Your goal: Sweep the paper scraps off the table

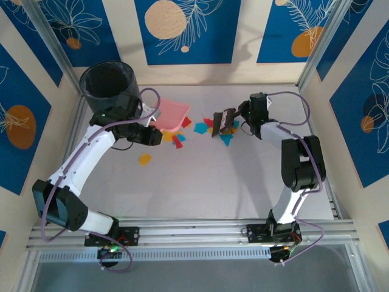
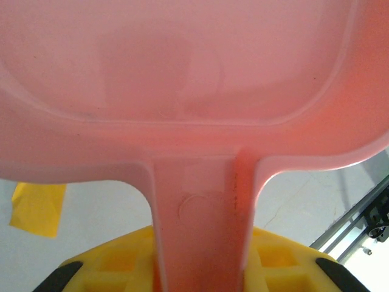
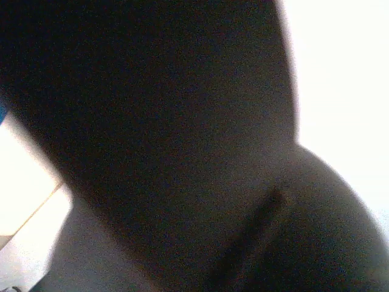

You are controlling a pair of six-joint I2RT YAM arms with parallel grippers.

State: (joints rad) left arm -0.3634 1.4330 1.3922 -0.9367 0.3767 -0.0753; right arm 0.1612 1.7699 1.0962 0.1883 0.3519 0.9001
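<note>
My left gripper [image 1: 150,134] [image 2: 203,264] is shut on the handle of a pink dustpan [image 1: 171,115] [image 2: 194,79], whose pan is held up over the table [image 1: 213,182] left of centre. Its yellow fingers [image 2: 115,261] flank the handle. My right gripper [image 1: 242,120] is shut on a dark hand brush [image 1: 223,121] [image 3: 170,152], held over the right-hand paper scraps. Red, cyan and yellow bits lie between pan and brush, some below the pan's lip [image 1: 178,139]. One orange-yellow scrap [image 1: 144,159] [image 2: 36,207] lies apart, nearer me.
A black round bin [image 1: 109,82] stands at the back left corner, just behind the left arm. Aluminium rails [image 1: 194,234] edge the near side of the table. Patterned blue-and-cream walls close in the back and both sides.
</note>
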